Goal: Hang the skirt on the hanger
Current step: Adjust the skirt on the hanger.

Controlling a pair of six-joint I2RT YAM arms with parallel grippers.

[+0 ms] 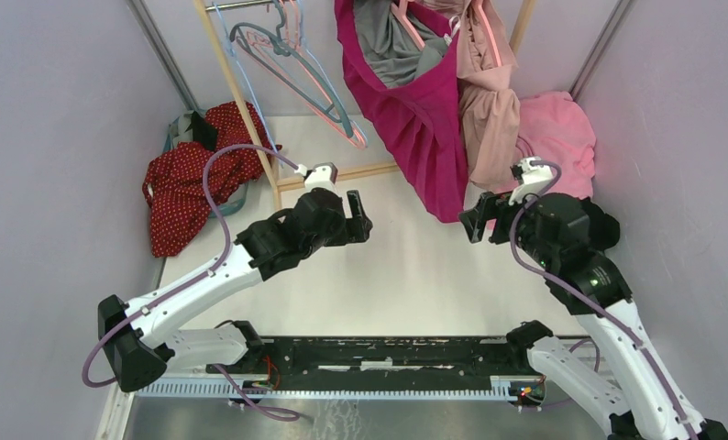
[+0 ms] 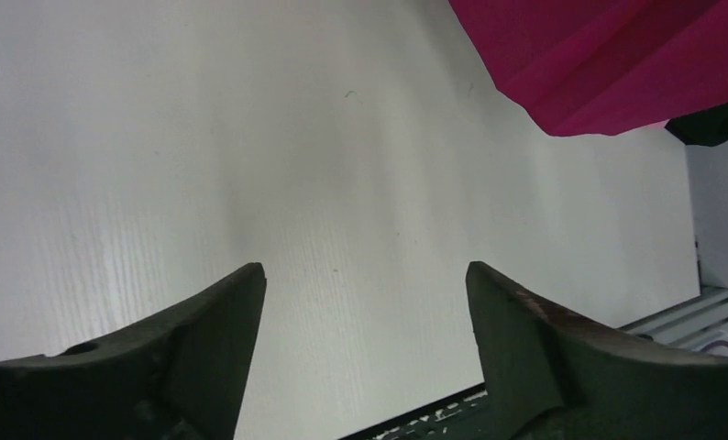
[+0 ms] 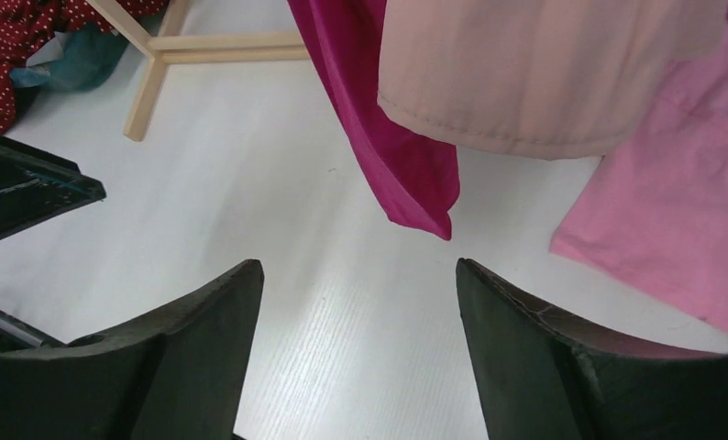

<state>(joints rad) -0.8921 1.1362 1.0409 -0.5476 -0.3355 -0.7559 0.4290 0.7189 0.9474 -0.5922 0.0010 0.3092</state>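
the magenta skirt (image 1: 424,119) hangs from a pink hanger (image 1: 412,27) at the far edge of the bench (image 1: 388,284), so the hanging step looks done. the left end effector (image 1: 360,217) and right end effector (image 1: 472,220) gape wide and empty; next they likely need only back away without snagging the hem.

One magenta skirt (image 1: 424,119), one beige garment (image 1: 489,110), one pink garment (image 1: 559,130), one red dotted garment (image 1: 186,183).

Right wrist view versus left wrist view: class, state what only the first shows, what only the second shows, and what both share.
Only the right wrist view: peach hanging garment, pale pink cloth, wooden rack foot, red dotted cloth. Only the left wrist view: ribbed metal rail at lower right. Both: magenta skirt, white table, and each view's own open gripper, the right gripper and the left gripper.
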